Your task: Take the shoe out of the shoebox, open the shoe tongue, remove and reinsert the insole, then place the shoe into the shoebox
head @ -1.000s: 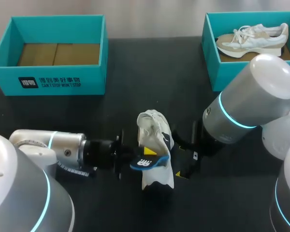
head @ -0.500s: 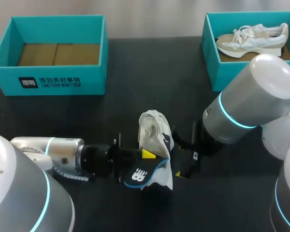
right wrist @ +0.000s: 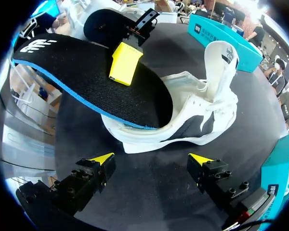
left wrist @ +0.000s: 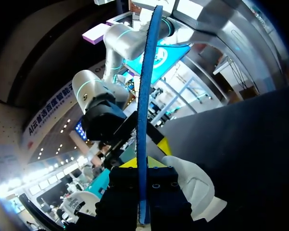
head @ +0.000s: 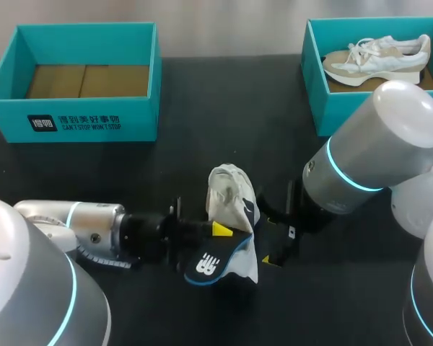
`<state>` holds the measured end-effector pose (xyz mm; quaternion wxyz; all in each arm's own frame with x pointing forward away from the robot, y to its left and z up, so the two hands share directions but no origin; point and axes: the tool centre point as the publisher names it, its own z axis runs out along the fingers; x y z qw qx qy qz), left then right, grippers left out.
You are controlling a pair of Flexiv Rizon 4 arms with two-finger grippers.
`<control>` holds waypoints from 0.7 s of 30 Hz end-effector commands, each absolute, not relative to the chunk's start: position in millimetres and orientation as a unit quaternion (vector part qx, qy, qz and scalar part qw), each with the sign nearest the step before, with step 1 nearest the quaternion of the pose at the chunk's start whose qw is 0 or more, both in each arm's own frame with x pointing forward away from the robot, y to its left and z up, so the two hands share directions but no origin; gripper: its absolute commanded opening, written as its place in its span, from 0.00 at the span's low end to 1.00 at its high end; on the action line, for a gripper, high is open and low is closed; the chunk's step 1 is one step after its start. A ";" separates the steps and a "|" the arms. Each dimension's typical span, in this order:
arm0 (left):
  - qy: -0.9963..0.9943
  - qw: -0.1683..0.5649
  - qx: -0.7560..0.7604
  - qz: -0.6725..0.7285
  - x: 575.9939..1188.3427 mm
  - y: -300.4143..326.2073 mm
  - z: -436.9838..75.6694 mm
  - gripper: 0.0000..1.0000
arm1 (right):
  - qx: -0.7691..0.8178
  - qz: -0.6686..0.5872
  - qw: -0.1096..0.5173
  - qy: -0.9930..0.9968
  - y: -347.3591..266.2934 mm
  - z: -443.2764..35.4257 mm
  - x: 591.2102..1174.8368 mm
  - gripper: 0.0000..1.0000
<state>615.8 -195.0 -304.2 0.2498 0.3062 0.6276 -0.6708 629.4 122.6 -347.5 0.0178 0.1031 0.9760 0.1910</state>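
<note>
The white shoe [head: 229, 196] lies on the black counter [head: 130, 176], about midway between the two arms and outside both boxes. Its black, blue-edged insole [right wrist: 82, 77] sticks out of the opening, with one end inside the shoe and the logo end raised clear of it. The left end effector [left wrist: 143, 166] is clenched on the insole, a yellow tip pressed on its upper face. The right end effector [right wrist: 151, 161] is released, fingers spread wide just beside the shoe's sole, touching nothing. At the counter's far left stands a teal shoebox [head: 79, 119], its brown floor showing. At the far right, a second teal shoebox [head: 314, 86] holds another pale shoe [head: 379, 58].
</note>
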 end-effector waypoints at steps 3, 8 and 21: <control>0.627 0.255 0.306 -0.669 614.5 -190.9 -314.9 0.00 | 0.104 0.191 0.019 0.976 123.7 -348.5 628.1 1.00; 0.630 0.256 0.311 -0.664 614.4 -192.7 -320.4 0.00 | 0.104 0.191 0.019 0.976 123.7 -348.5 628.1 1.00; 0.637 0.282 0.306 -0.648 625.4 -195.4 -322.8 0.00 | 0.104 0.191 0.019 0.976 123.7 -348.5 628.1 1.00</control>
